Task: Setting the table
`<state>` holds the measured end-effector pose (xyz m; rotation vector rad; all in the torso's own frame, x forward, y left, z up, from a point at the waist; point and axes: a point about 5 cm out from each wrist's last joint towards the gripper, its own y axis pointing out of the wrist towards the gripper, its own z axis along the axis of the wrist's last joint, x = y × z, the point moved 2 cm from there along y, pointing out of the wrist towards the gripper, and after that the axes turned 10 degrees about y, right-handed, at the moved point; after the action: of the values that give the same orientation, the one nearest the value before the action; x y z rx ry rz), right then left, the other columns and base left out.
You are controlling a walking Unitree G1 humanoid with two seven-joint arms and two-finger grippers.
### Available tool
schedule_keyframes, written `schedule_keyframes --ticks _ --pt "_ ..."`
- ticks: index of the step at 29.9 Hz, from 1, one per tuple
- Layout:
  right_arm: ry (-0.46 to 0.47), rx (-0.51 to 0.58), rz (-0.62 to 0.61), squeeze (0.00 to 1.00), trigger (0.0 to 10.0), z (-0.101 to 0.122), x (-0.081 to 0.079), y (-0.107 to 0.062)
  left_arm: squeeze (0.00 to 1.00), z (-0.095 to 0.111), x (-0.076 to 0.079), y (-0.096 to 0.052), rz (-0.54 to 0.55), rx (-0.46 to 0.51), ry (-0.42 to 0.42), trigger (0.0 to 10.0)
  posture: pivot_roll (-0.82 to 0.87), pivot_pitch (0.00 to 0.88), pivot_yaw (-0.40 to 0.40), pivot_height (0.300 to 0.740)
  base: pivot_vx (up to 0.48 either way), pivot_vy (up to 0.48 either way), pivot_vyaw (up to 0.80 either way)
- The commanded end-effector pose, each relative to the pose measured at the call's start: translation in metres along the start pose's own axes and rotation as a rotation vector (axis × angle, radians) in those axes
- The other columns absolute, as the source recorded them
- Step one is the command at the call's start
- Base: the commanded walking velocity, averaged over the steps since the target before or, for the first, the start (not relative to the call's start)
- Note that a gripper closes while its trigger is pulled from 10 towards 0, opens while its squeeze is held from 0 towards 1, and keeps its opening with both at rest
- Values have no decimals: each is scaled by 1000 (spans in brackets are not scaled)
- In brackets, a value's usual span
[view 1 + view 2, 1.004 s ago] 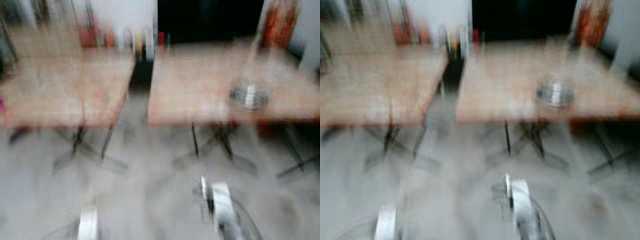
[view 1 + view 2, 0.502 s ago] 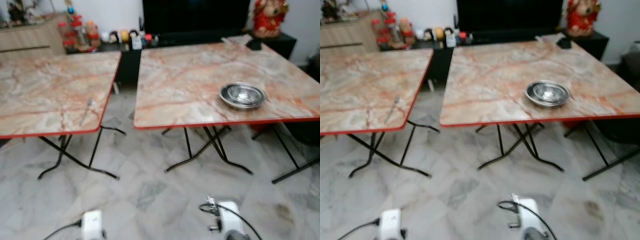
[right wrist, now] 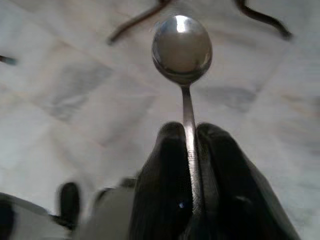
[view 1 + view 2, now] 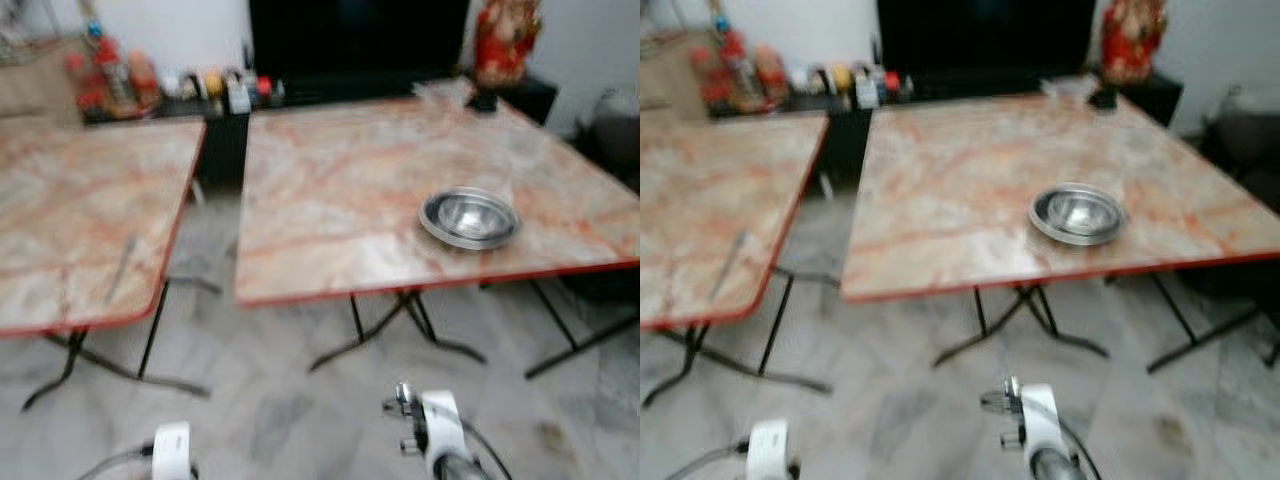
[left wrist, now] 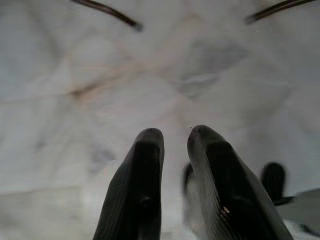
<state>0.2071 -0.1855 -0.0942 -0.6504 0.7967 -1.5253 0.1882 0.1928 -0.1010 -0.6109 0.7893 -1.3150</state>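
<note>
Two marble-patterned folding tables with red edges stand ahead. On the right table (image 4: 340, 190), near its front edge, sits a steel bowl (image 4: 468, 217). A thin metal utensil (image 4: 122, 265) lies on the left table (image 4: 60, 220). My right gripper (image 3: 189, 131) hangs low over the floor, shut on the handle of a steel spoon (image 3: 182, 47) whose bowl points away from it. My left gripper (image 5: 172, 135) also hangs over the floor, its fingers close together with nothing between them. Both silver wrists (image 4: 430, 435) show at the bottom of the eye views.
A narrow gap (image 4: 215, 190) separates the tables, whose black crossed legs (image 4: 400, 330) spread over the marble floor. Behind stand a black TV cabinet (image 4: 360, 50), jars and bottles (image 4: 150, 80) and a red figurine (image 4: 500, 40). A dark seat (image 4: 615, 120) is at the right.
The blurred view has sharpened and the camera has moved: the tables sit closer and shifted left. The bowl and utensil stay put on their tables.
</note>
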Motion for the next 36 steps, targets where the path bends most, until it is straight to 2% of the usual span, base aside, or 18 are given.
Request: schedule_keyframes --ticks 1,12,17,36 --pt "7 20 31 0 10000 7 -13 2 0 0 -15 0 32 1 4 10000 -7 0 8 709 0 0 0" --pt "6 17 33 0 10000 5 -13 2 0 -1 -16 0 41 -7 36 10000 -13 0 11 709 0 0 0" --pt "-3 13 44 0 10000 5 -14 2 0 -4 -21 0 61 -18 46 10000 -14 0 8 709 0 -316 0" --pt "-19 8 58 0 10000 3 -17 1 0 -5 -20 0 53 -20 60 10000 -17 0 10 709 0 -313 0"
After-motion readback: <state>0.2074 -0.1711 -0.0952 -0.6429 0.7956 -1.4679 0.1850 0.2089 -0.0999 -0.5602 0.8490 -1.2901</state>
